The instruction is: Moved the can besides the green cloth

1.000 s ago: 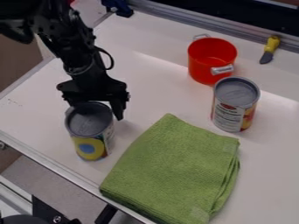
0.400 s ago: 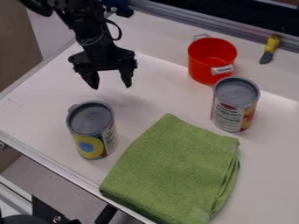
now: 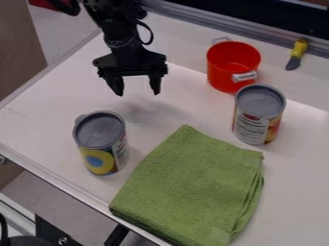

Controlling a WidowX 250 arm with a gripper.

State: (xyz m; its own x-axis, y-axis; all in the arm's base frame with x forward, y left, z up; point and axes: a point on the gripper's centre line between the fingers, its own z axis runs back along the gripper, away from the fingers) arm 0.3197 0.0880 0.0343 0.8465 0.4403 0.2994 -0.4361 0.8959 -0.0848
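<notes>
Yellow wraps the front of the can (image 3: 101, 149) around a blue disc, with a paler printed panel on its right side and a grey lid (image 3: 101, 129) that has a small tab jutting from its upper left rim. It stands upright on the white tabletop (image 3: 51, 113), near the front edge and just beside the left side of the green cloth (image 3: 193, 187), apart from it. The cloth is folded into a thick, textured pad, its layers showing along the right edge. Released, with its fingers spread apart, the end effector (image 3: 136, 94) hangs above the tabletop, behind the can and a little to its right in the view.

Right of centre stands a second can (image 3: 258, 115), also grey-lidded, with a white panel and red and orange on its label. Near it, farther back, is a red pot (image 3: 225, 65) with silvery handles. A yellow-handled knife (image 3: 297, 54) lies toward the far right. Along the back runs a metal rail (image 3: 193, 21); a brown panel (image 3: 18, 57) rises at the left.
</notes>
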